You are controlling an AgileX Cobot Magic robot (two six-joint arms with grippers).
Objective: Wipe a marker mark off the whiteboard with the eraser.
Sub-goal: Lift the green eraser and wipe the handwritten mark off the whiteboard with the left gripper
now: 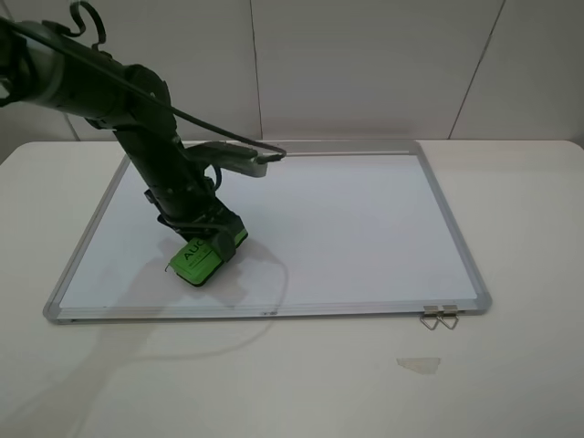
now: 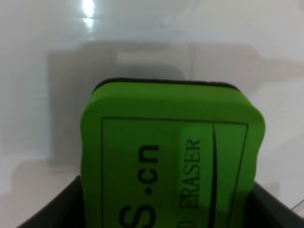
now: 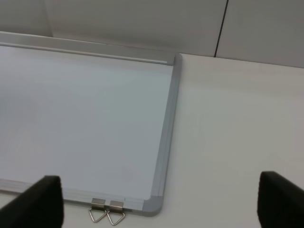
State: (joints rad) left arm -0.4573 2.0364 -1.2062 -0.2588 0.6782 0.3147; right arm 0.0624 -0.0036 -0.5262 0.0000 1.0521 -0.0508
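green foam fills the left wrist view: the eraser [image 2: 171,161] sits clamped between the two dark fingers [image 2: 50,211] of the left end effector [image 2: 166,216], its printed top facing the camera and its dark felt base turned away, toward the board. from the high camera the left end effector [image 1: 212,239] grips the eraser [image 1: 201,257] by its long sides. the block juts out past the fingertips, tilted, with its far end toward the whiteboard [image 1: 365,228]. whether any of the base touches the board, or the whole of it lies flat, cannot be told.

just beside the eraser's outer end, on the side away from the arm, a thin dark stroke lies on the white surface. it looks like the marker mark [image 1: 170,265], though it is too small to make out its shape.

the right end effector [image 3: 158,202] is released, its two black fingertips [image 3: 35,204] spread wide and holding nothing. below the gap between them lie a rounded corner of the whiteboard [image 3: 85,109] and two small metal clips [image 3: 107,213] hooked to the frame. those clips [image 1: 440,318] are well apart from the left end effector. the grey tray strip [image 1: 347,149] runs along the board edge beyond the left end effector. a scrap of clear tape [image 1: 420,364] lies on the pale tabletop [image 1: 520,392] near the clips.
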